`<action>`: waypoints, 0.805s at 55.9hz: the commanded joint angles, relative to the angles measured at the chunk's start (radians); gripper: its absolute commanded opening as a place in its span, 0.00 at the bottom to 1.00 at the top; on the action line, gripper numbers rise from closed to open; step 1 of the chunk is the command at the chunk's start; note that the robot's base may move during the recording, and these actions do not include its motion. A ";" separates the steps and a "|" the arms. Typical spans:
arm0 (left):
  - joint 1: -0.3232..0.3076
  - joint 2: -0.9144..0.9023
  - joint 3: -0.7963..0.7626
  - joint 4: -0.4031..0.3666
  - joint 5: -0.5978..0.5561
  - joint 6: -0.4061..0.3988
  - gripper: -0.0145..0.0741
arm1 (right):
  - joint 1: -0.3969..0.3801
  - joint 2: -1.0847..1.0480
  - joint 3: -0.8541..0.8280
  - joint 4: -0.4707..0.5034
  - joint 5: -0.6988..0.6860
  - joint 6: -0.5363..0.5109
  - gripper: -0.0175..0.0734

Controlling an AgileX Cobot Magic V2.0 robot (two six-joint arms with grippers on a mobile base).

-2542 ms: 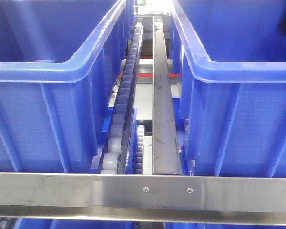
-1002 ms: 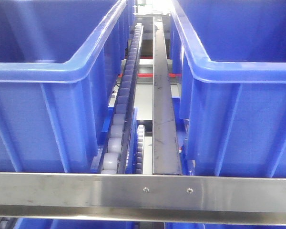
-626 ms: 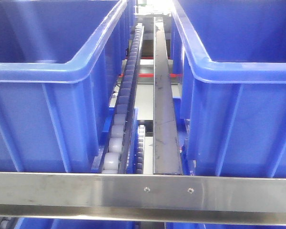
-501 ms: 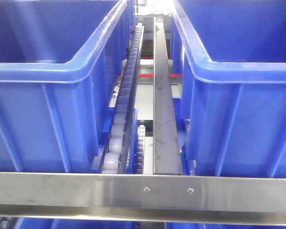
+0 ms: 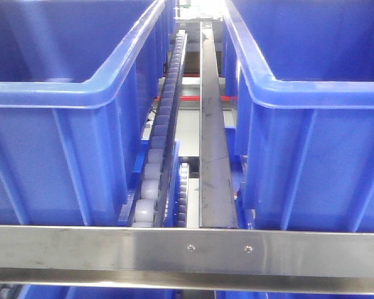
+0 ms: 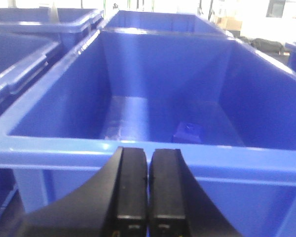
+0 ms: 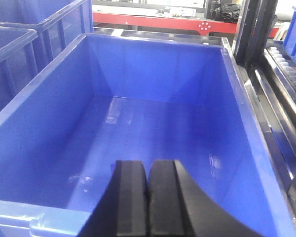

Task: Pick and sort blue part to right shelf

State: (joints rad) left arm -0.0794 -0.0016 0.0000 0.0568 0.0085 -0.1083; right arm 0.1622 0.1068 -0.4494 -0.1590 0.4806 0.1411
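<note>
The blue part lay on the floor of a blue bin, ahead of the left gripper and a little to its right, below the level of the fingertips and beyond the bin's near rim. It sat near the far right of the floor, apart from the walls as far as could be told; only one such part showed in that bin. Its small size and matching colour made it hard to read, so its exact shape could not be told.

The left gripper hovered just outside the near rim with its two black fingers pressed together, no gap between them and nothing held. That stance looked like a pause before reaching in, since the fingers would have to spread to take the part.

The right gripper was likewise closed and empty, its two fingers touching, poised over the near end of a second bin whose floor showed a small dark blue part, partly hidden behind the left finger. Judged from this, that bin was the likely destination on the right shelf.

Further out, the front view showed two bins, one to each side, with one grey roller track and one steel divider strip running between them, and one flat front rail carrying two screws. Neither arm appeared in that view.
</note>
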 commanded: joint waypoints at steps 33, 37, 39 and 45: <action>0.002 -0.028 0.035 -0.010 -0.096 0.002 0.30 | -0.003 0.012 -0.023 -0.016 -0.087 -0.007 0.23; 0.002 -0.028 0.035 -0.010 -0.096 0.002 0.30 | -0.009 0.007 -0.006 -0.014 -0.098 -0.007 0.23; 0.002 -0.028 0.035 -0.010 -0.096 0.002 0.30 | -0.022 0.007 0.009 -0.005 -0.105 -0.007 0.23; 0.002 -0.028 0.035 -0.010 -0.096 0.002 0.30 | -0.095 0.002 0.088 0.045 -0.154 -0.007 0.23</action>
State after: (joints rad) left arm -0.0794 -0.0016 0.0000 0.0551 0.0000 -0.1066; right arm 0.1117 0.0986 -0.3869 -0.1386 0.4474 0.1411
